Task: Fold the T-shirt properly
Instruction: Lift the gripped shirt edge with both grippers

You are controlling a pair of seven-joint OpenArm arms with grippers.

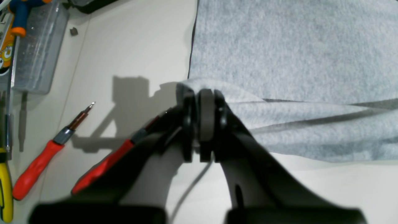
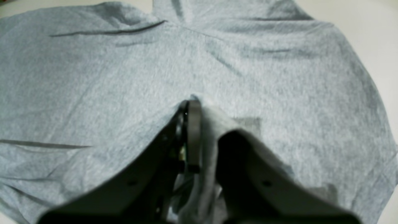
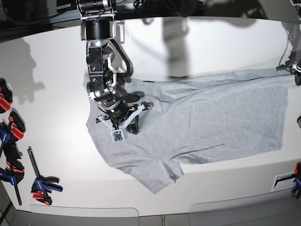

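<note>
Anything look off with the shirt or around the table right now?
The T-shirt lies skewed and creased, pulled taut between the left gripper at its far corner and the right gripper shut on fabric. Loose screwdrivers lie beside the left gripper.

Left pincer (image 3: 295,70) cut off at base view's edge — right pincer (image 2: 199,105) tips buried under T-shirt (image 2: 279,77) cloth.

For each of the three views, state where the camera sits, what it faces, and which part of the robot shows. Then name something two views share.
Left wrist: behind the left gripper, which is shut on the T-shirt edge; red screwdrivers beside it.
Right wrist: behind the right gripper, shut on shirt fabric, facing along the spread cloth.
Base: overhead, facing the table; the right arm shows in large part, the other only at the frame edge.
Shared: all views show the grey T-shirt.
</note>
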